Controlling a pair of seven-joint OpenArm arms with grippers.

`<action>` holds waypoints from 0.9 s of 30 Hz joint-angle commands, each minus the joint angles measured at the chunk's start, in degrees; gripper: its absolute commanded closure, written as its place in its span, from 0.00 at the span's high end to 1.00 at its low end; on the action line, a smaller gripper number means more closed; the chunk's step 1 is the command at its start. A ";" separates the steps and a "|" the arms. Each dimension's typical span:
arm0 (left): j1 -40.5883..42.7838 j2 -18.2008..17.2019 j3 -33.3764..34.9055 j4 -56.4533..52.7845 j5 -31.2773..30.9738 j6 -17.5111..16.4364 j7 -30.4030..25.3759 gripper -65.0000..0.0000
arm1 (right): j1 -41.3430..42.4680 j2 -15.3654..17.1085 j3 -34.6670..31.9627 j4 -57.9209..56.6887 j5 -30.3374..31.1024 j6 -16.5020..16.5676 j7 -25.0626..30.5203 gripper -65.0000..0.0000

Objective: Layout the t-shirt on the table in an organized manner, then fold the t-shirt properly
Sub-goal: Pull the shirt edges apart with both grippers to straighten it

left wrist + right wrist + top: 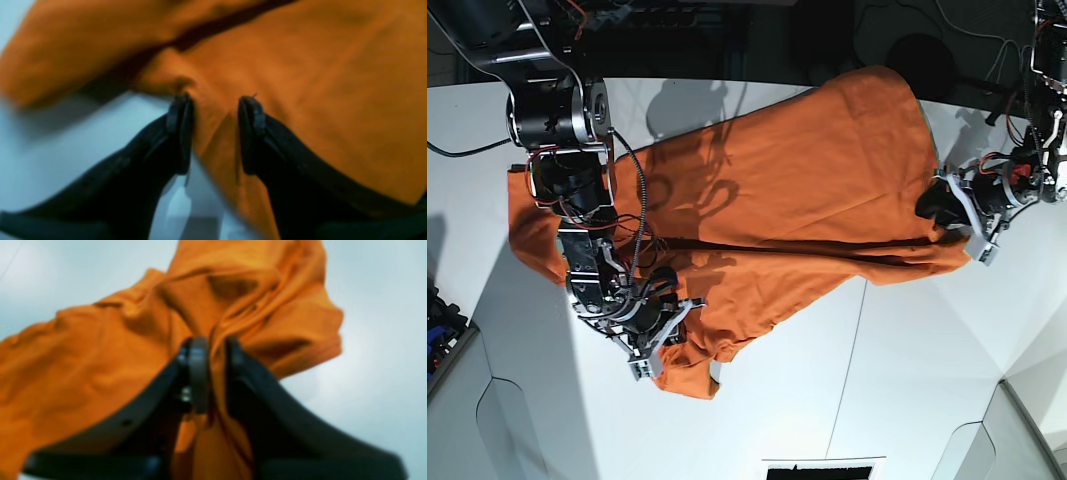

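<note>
Right gripper [211, 350]: jaws closed on a bunched fold of the t-shirt [100, 366]. Orange cloth drapes left, lifted above the pale table [373, 390]. View blurred.

Orange t-shirt [787, 180] spread across white table [907, 380], lengthwise fold ridge through the middle, wrinkled and bunched at both ends; looks partly lifted, blur makes that uncertain.

t-shirt [797, 180]: soft matt orange cloth, creased. table [907, 380]: smooth white top, slight sheen. Both grippers' fingers [250, 133]: matt black plastic, it seems.
</note>
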 commanded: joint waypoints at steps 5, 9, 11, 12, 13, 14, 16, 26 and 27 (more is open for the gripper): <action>0.90 1.57 0.42 -0.90 1.95 -0.28 3.93 0.39 | 0.09 0.70 -0.24 1.16 -0.94 0.44 1.18 0.00; 1.07 1.84 0.44 -2.25 2.47 -0.28 4.07 0.39 | -1.05 2.14 -0.22 1.16 -1.81 -1.77 1.42 0.00; 1.16 1.81 0.44 -2.80 4.13 -0.28 4.04 0.39 | -1.16 3.30 -0.22 1.18 -1.79 -3.45 1.60 0.00; 1.16 1.68 0.44 -3.28 4.90 -0.28 4.04 0.39 | -1.16 3.89 -0.22 1.18 -1.79 -3.65 1.60 0.00; 1.14 1.53 0.44 -3.89 5.46 -0.24 4.02 0.39 | -1.16 4.48 -0.17 1.18 -1.77 -3.67 1.60 0.00; 1.14 1.29 0.44 -4.44 5.97 -0.24 3.98 0.39 | -1.16 5.07 -0.17 1.20 -1.77 -3.67 1.60 0.00; 1.14 0.87 0.44 -5.27 6.49 -0.07 3.98 0.39 | -1.16 6.16 -0.17 1.22 -1.79 -3.45 1.60 0.00; 0.33 -1.66 0.44 -5.62 9.11 -0.04 2.05 0.39 | -2.82 8.74 3.45 5.53 -0.98 -3.52 1.57 0.00; 0.13 -1.84 0.44 -5.62 9.42 -0.07 2.05 0.39 | -3.58 8.76 4.63 7.37 -0.20 -3.50 1.55 0.00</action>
